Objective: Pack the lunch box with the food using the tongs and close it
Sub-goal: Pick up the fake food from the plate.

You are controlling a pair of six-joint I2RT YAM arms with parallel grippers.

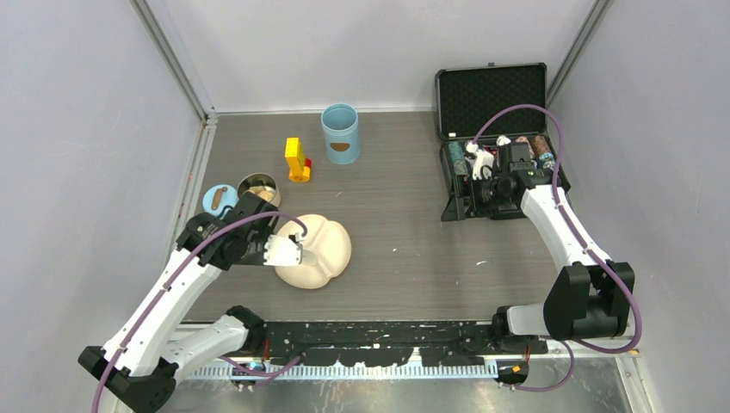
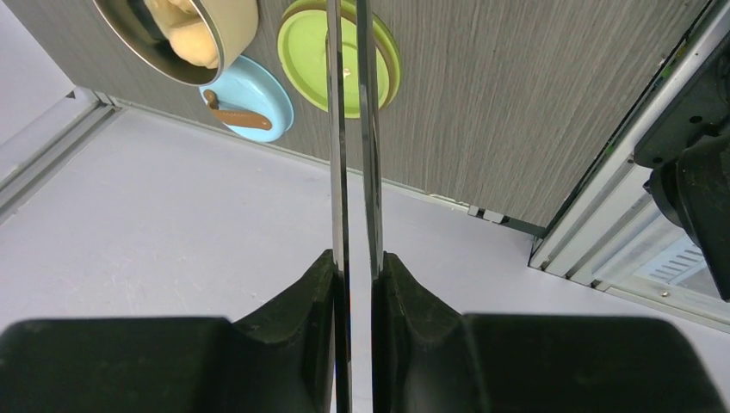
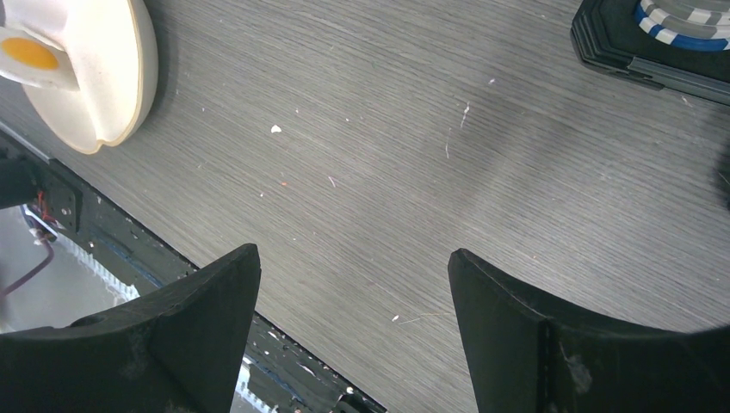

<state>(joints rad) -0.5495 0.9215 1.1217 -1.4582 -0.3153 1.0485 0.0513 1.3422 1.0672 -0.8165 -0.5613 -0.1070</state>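
1. We are holding the tongs (image 2: 337, 172) in the left gripper (image 2: 353, 284). Its fingers are squeezing the two thin silver arms close together.
2. We are keeping the right gripper (image 3: 353, 254) wide apart with nothing in it, near the black case (image 1: 491, 95).
3. We think we are in the middle of packing. A beige bun (image 2: 185, 34) is lying in the steel bowl (image 2: 232, 26), and a fried egg (image 3: 30, 53) is waiting on the cream plate (image 3: 112, 77).
4. The tips of the tongs are hiding from us, so we cannot tell if they are pinching any food.
5. Next, we are guessing, we are going to need a soft pinch on the egg and a careful drop into the bowl.
6. The green lid (image 2: 306, 60) and the blue lid (image 2: 267, 95) are lying just beside the bowl. The light-blue canister (image 1: 340, 133) is standing open, well apart, at the back.
7. We are working on a grey wood-look table (image 3: 387, 155) with a few tiny white specks on it. Pale walls are standing around it.
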